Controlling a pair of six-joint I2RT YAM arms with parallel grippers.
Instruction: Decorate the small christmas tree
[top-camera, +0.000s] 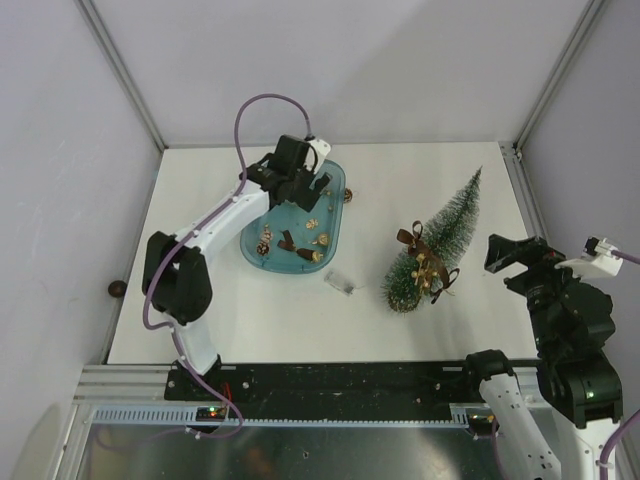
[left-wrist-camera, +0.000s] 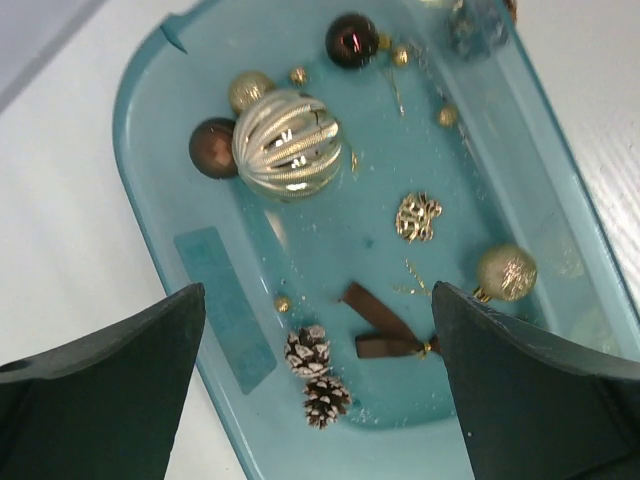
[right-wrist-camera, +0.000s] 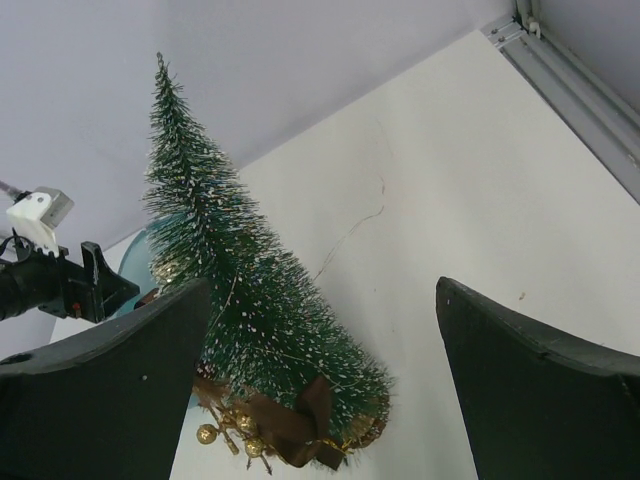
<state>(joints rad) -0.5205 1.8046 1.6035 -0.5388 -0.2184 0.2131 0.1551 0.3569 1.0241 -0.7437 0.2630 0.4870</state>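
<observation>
the left gripper (left-wrist-camera: 315, 340) hangs spread wide and empty over the teal tray (left-wrist-camera: 150, 190), likely to pick among the pinecones (left-wrist-camera: 308, 351) and brown bow (left-wrist-camera: 385, 325) inside. the small christmas tree (top-camera: 437, 243) stands right of the tray, a ribbon (top-camera: 410, 238) and gold bits (top-camera: 425, 272) already near its base, the right gripper (right-wrist-camera: 320, 340) likewise spread, facing it. white table (top-camera: 250, 320), pale grey walls (top-camera: 350, 60), metal corner posts (top-camera: 120, 70).
</observation>
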